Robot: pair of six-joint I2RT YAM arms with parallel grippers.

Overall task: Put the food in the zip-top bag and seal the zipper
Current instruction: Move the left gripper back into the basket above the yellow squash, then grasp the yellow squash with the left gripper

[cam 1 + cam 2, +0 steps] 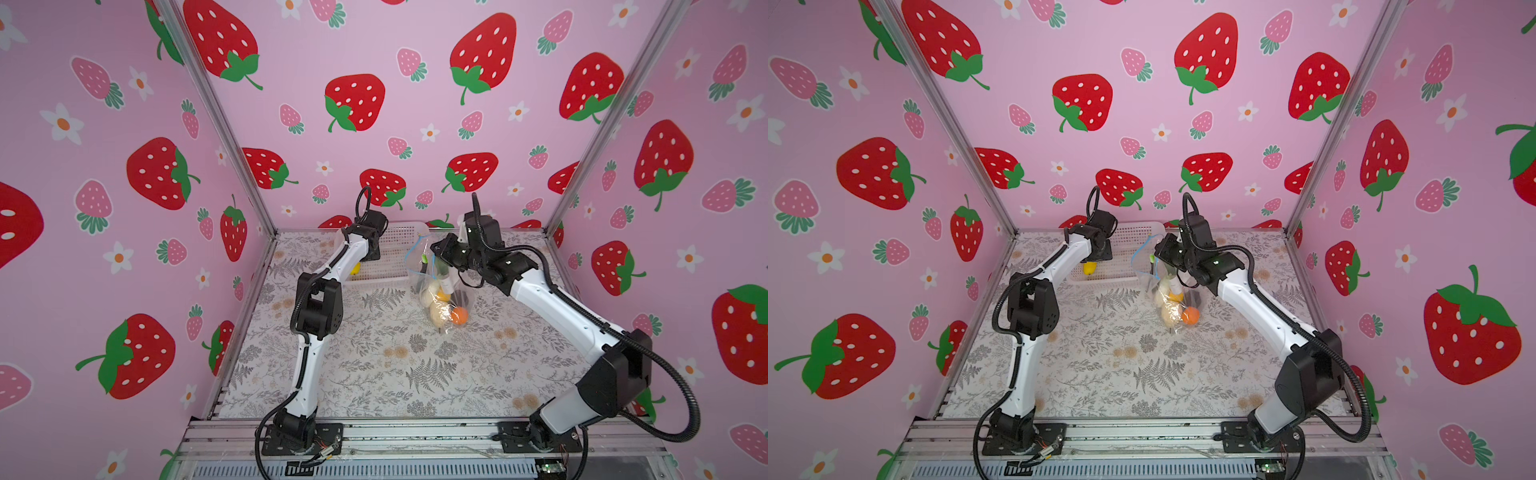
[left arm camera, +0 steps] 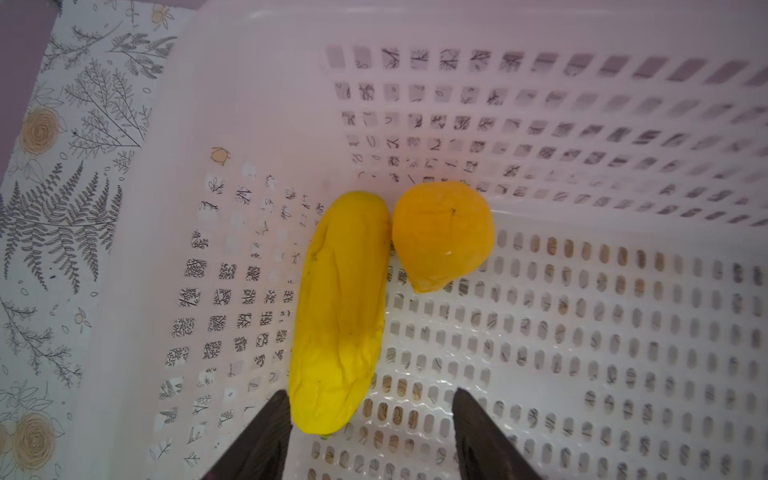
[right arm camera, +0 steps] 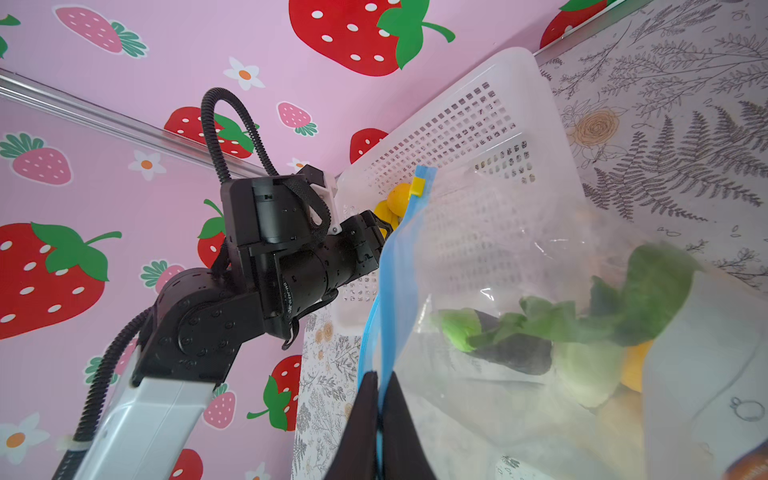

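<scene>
The clear zip-top bag hangs upright over the table, held up by its light-blue zipper. My right gripper is shut on that strip, and the yellow slider sits at its far end. Inside the bag lie an orange ball, a beige piece, green leaves and a dark piece. My left gripper is open, low inside the white basket. The end of a long yellow food lies between its fingers, close to one fingertip. An orange fruit rests beside it.
The white mesh basket stands at the back of the fern-patterned table, just left of the bag. Pink strawberry walls close in the back and both sides. The left arm's wrist hides most of its gripper in both top views.
</scene>
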